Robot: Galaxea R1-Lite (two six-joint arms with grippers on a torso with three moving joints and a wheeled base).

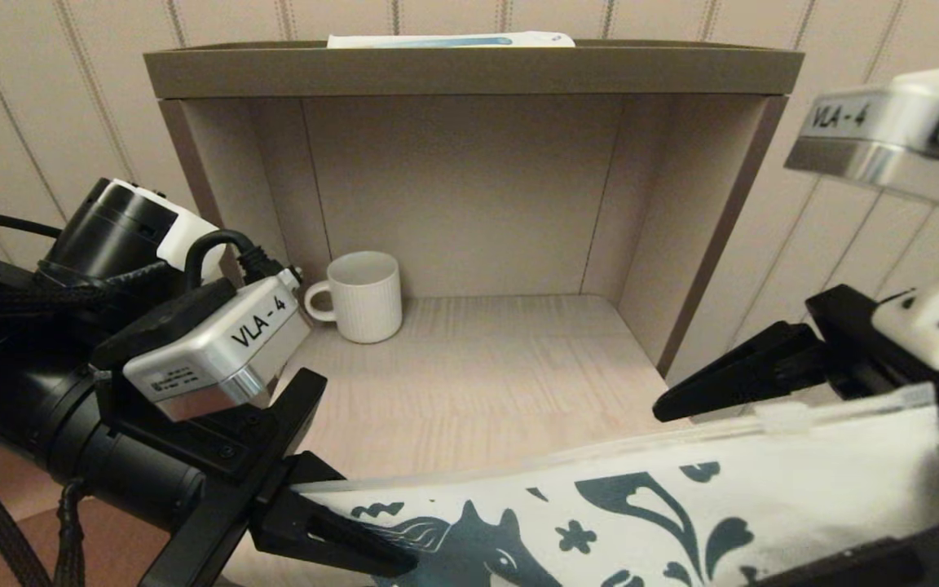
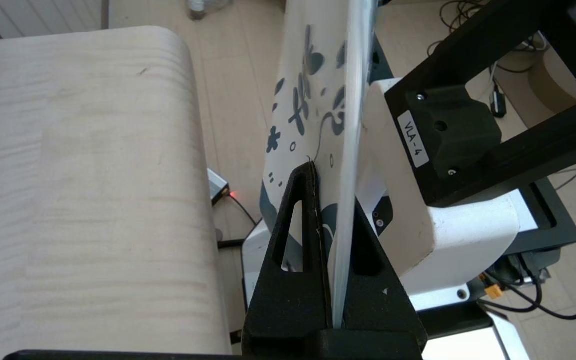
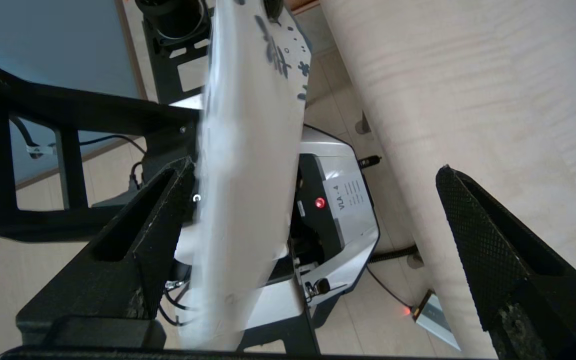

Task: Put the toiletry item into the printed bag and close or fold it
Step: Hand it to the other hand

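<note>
White fabric with dark teal horse and leaf prints hangs stretched between the two claws: the printed bag is held up in the air in front of the pale wooden shelf unit, its clear zip-strip edge uppermost. The left gripper is clamped tight on the bag's left corner; in the left wrist view both black fingers pinch the fabric with the zip strip running out from between them. The right gripper stands wide apart, and the bag's other end hangs beside one of its fingers, well clear of the other. Whether that finger touches the fabric I cannot tell. Beyond the left claw, deep in the shelf, sits a white ribbed mug. On the shelf top, far beyond both claws, lies a white-and-blue box. The toiletry item looks to be that box.
</note>
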